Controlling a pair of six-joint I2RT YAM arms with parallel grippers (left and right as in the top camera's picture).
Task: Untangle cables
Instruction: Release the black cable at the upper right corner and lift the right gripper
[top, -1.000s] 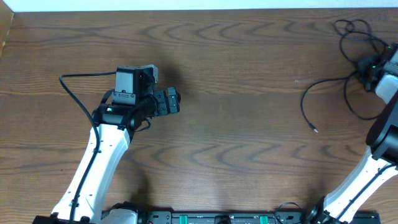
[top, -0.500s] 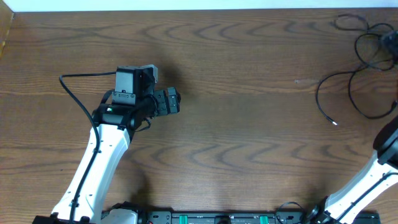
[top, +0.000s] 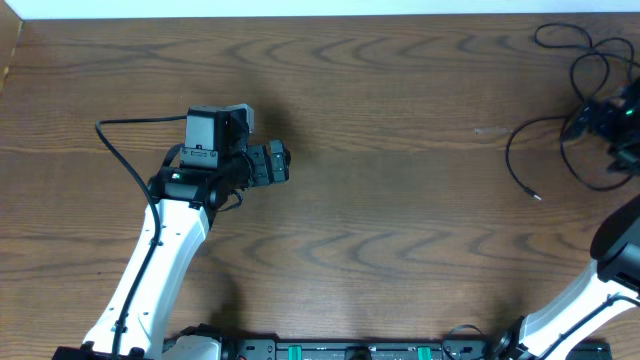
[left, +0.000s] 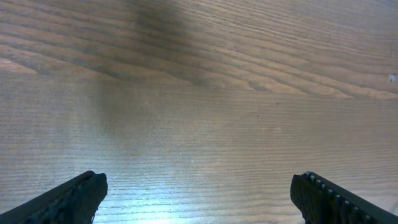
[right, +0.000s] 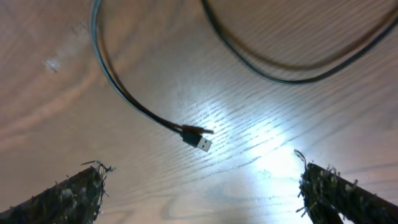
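Left fingers (left: 68, 199) and right fingers (right: 65, 193) stand apart, empty. Grabbing two strands of the black cables (right: 127, 99) together could tighten the tangle.

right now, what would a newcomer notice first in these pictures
The tangle of black cables at the far right stands out, with the right end effector open above a loose silver-tipped plug. The left end effector hangs open over the bare wooden table.

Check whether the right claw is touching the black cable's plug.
Apart. The right wrist view shows the plug lying on the table ahead of the open right claw, with bare wood between them on both sides.
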